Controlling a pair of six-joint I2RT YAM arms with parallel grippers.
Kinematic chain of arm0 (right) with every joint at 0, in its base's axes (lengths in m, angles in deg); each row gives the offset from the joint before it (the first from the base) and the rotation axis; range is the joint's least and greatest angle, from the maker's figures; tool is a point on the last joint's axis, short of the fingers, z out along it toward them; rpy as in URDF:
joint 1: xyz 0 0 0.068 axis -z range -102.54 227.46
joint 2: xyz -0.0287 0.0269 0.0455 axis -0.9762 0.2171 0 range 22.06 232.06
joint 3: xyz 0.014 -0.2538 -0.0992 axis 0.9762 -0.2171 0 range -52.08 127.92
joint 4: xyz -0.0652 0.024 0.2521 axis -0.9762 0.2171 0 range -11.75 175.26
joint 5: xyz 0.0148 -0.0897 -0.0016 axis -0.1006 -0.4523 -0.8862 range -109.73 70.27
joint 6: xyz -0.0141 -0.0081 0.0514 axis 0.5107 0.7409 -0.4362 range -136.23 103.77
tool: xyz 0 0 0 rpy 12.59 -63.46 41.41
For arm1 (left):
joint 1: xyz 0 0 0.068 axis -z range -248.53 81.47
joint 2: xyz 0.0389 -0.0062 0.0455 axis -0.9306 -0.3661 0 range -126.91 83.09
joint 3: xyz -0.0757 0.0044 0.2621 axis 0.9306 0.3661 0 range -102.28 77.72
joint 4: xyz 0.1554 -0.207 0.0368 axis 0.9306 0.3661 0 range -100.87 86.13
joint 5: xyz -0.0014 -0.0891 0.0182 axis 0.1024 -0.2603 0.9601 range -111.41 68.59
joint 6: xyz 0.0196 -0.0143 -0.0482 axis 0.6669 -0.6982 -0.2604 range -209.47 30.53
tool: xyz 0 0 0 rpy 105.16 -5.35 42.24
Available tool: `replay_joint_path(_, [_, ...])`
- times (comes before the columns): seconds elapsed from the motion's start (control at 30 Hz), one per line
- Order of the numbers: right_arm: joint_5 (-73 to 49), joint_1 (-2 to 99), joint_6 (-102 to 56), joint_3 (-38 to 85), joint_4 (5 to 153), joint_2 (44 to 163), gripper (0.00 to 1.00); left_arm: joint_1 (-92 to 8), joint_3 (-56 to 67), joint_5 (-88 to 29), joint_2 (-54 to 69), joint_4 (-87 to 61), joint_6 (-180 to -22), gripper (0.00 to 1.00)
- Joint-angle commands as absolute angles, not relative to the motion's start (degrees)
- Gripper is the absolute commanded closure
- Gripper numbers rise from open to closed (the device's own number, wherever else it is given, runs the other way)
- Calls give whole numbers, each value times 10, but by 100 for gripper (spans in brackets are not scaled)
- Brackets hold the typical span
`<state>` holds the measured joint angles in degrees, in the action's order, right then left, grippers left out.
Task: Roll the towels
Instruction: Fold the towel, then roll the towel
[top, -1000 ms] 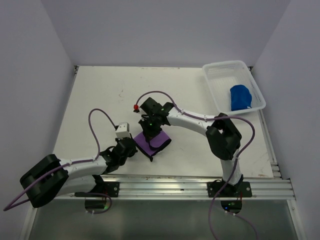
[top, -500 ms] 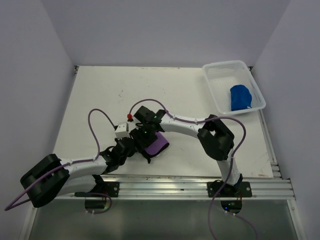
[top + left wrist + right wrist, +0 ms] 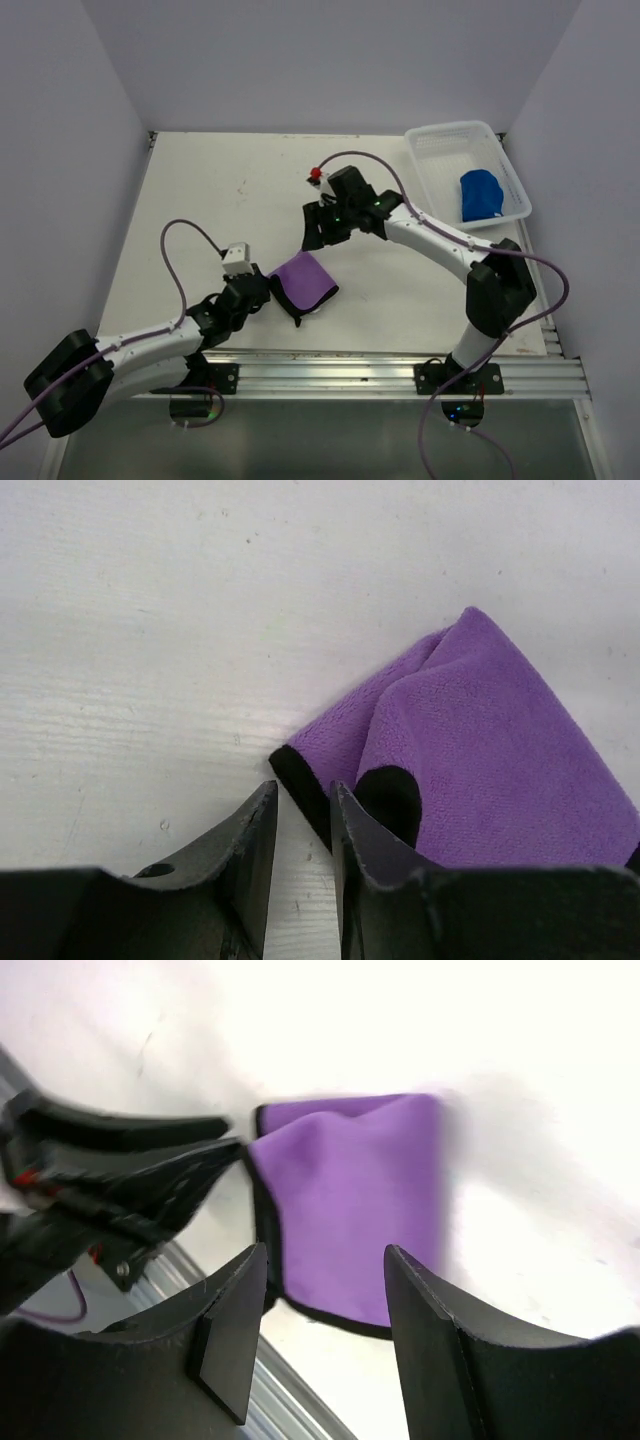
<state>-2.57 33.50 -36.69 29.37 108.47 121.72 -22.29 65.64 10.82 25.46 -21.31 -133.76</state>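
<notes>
Nearest us, the left gripper (image 3: 303, 792) sits low on the table (image 3: 200, 190) at the black-hemmed corner of the purple towel (image 3: 500, 740), jaws all but together, and we cannot tell whether they nip the hem. The right gripper (image 3: 325, 1252) has just lifted off and swung farther back, jaws wide and empty, so the towel lies folded flat, not yet rolled. Farthest off, the blue towel (image 3: 480, 194) sits bunched in the basket (image 3: 440, 150).

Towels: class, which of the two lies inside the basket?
The blue towel: it sits in the white basket at the far right. The purple towel lies out on the table, well outside the basket.
</notes>
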Motion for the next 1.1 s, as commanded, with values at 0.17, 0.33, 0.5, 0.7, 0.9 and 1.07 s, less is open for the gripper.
replay_joint_path(0.17, [48, 400, -414, 211, 997, 1231, 42, -238, 614, 125, 353, -110, -1339, 64])
replay_joint_path(0.33, [51, 409, -427, 183, 973, 1251, 43, -238, 577, 123, 395, -76, -1329, 70])
replay_joint_path(0.5, [54, 412, -429, 138, 945, 1257, 47, -237, 554, 70, 360, -170, -1295, 80])
replay_joint_path(0.7, [72, 421, -443, 102, 908, 1267, 48, -239, 529, -16, 226, -302, -1268, 93])
replay_joint_path(0.9, [79, 420, -454, 64, 879, 1255, 45, -248, 533, -37, 109, -354, -1289, 100])
replay_joint_path(1.07, [86, 420, -460, 37, 874, 1230, 42, -260, 549, -39, 44, -374, -1301, 100])
